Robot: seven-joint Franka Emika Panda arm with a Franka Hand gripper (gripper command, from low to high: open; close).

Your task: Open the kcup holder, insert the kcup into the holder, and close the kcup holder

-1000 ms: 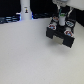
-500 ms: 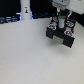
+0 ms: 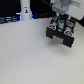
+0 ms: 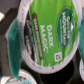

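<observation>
The kcup [image 4: 44,34] sits gripped in the tool [image 3: 60,23], green top up, poised directly above the holder's [image 3: 62,36] open slots on the counter [image 3: 30,55].

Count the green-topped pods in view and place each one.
1: the kcup fills the wrist view, over the kcup holder at the exterior view's upper right. The gripper may hide others.

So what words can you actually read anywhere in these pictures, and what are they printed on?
"DARK MAGIC": on the kcup's green lid, wrist view.
"GREEN MOUNTAIN": partly readable, on the same lid.
Small print and the square code on the lid: too blurred.
Exterior view: no readable text.
</observation>
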